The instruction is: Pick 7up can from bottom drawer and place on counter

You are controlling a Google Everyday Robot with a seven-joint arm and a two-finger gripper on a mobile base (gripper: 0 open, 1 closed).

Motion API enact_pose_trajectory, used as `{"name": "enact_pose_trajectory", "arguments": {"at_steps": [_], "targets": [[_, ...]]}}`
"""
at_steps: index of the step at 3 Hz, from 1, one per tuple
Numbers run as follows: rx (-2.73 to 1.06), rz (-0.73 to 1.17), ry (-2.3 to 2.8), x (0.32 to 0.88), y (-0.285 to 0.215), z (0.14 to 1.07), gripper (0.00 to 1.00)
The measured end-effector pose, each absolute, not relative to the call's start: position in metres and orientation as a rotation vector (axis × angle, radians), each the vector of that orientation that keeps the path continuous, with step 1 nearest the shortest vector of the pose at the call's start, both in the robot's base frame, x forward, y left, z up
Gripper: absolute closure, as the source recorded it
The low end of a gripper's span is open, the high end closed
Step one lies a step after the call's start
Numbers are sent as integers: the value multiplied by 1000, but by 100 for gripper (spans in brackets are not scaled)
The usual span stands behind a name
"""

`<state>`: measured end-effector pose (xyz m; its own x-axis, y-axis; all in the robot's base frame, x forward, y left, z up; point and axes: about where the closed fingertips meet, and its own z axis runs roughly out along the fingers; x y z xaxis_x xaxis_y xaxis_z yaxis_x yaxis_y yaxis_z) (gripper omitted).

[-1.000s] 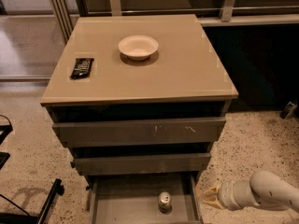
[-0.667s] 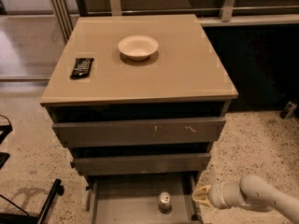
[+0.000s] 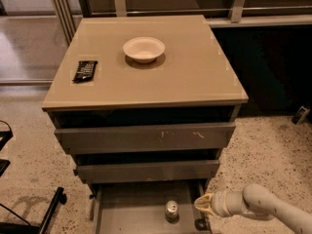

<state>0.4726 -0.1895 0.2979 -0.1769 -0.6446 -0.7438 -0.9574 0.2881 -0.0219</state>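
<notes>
The 7up can [image 3: 171,211] stands upright in the open bottom drawer [image 3: 126,208], near its right side, silver top showing. My gripper [image 3: 203,204] comes in from the lower right on a white arm, just right of the can and over the drawer's right wall, apart from the can. The counter [image 3: 195,77] is the tan top of the grey cabinet above.
A cream bowl [image 3: 144,49] sits at the counter's back middle and a black snack bar [image 3: 85,70] at its left. The middle drawer [image 3: 146,171] and scratched top drawer [image 3: 146,136] stick out above the bottom one. Black legs [image 3: 51,216] stand on the speckled floor at the lower left.
My arm and gripper have moved left, from beside the cabinet toward the can at the drawer's right wall. The can has not moved.
</notes>
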Motion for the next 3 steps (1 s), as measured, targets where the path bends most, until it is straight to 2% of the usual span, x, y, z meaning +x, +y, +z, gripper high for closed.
{"name": "enact_pose_trajectory", "arguments": {"at_steps": [2,3], "targets": [[-1447,595,1887,474,-189,254,98],[-1451,608,1872,475,-184,242,75]]}}
